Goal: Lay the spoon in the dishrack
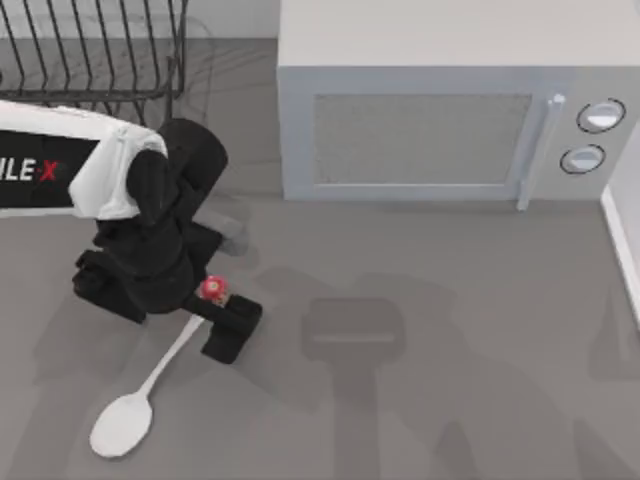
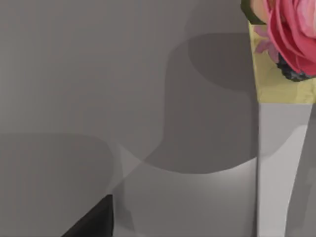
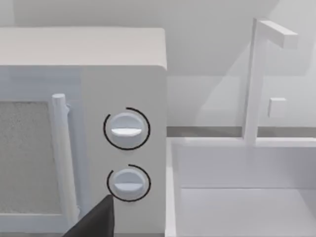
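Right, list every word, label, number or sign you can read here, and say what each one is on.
"ILE X": white letters with a red X on the black band of the left arm, cut off by the top view's left edge.
Microwave: two dials, no readable markings.
Spoon, dishrack: no text.

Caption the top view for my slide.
Left end effector at spoon's knobbed handle end; dishrack waits behind, beside microwave.

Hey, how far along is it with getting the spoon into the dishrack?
Early. Done: the left claw has reached the knob end of the spoon. In hand: the grasp there; its fingers are hidden by the arm. The spoon bowl lies on the table. Left: lifting, carrying it to the dishrack at the top view's upper left, and laying it in.
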`<state>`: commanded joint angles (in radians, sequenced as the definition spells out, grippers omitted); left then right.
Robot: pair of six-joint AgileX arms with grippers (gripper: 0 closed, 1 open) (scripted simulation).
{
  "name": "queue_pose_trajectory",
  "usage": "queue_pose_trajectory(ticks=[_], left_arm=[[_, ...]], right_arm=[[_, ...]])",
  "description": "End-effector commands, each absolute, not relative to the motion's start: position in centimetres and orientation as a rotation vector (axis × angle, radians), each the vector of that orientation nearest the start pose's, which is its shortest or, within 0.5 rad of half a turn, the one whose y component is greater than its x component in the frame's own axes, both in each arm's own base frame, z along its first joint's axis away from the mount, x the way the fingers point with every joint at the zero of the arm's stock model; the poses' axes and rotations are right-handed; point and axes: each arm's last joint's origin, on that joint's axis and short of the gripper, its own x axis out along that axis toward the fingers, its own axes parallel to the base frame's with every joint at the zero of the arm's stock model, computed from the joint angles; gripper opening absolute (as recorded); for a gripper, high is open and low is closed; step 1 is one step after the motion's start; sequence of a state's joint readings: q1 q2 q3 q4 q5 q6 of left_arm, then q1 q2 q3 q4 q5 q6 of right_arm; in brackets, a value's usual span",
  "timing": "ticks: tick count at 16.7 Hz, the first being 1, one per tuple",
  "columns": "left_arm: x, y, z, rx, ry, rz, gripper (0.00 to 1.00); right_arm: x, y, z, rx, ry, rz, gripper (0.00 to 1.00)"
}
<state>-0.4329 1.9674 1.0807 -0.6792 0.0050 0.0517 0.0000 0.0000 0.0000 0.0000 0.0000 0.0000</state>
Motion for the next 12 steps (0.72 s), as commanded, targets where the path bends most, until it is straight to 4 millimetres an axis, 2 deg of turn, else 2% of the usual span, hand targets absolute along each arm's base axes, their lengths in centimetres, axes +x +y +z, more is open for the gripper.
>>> queue_pose_trajectory(ticks=[8, 9, 12], left_arm=[[30.0, -13.7, 9.2, 0.371, 1.534, -0.379, 0.00], [30.0, -13.6, 11.4, 0.362, 1.499, -0.378, 0.00], [30.4, -13.8, 12.2, 0.362, 1.497, -0.378, 0.00]], right_arm=[[10.6, -0.1, 16.0, 0.000, 0.000, 0.000, 1.00], [10.6, -0.1, 16.0, 0.000, 0.000, 0.000, 1.00], [10.6, -0.1, 16.0, 0.000, 0.000, 0.000, 1.00]])
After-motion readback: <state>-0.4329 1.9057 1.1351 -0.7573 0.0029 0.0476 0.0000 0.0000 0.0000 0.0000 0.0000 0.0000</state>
